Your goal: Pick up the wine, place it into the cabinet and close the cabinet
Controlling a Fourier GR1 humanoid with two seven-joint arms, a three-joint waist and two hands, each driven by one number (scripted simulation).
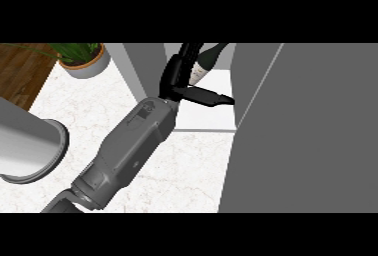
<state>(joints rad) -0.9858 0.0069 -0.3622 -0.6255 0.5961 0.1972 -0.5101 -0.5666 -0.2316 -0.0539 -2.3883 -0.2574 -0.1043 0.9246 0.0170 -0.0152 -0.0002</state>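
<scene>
The wine bottle (201, 69) is dark with a pale label. It leans with its neck toward the upper right, inside the open cabinet (207, 116), above its white floor. My left hand (177, 75) lies against the bottle's left side with its fingers (184, 54) wrapped up along it. The thumb (212, 97) sticks out to the right just under the bottle's base. The grey forearm (136, 140) comes in from the lower left. The bottle's lower part is hidden behind the hand. My right hand shows nowhere.
The cabinet's open grey door (303, 130) fills the right side, its edge close to my thumb. The cabinet's left wall (144, 70) stands beside my wrist. A potted plant (83, 57) sits at the upper left, and a grey metal canister (26, 145) at the left on the marble counter (184, 170).
</scene>
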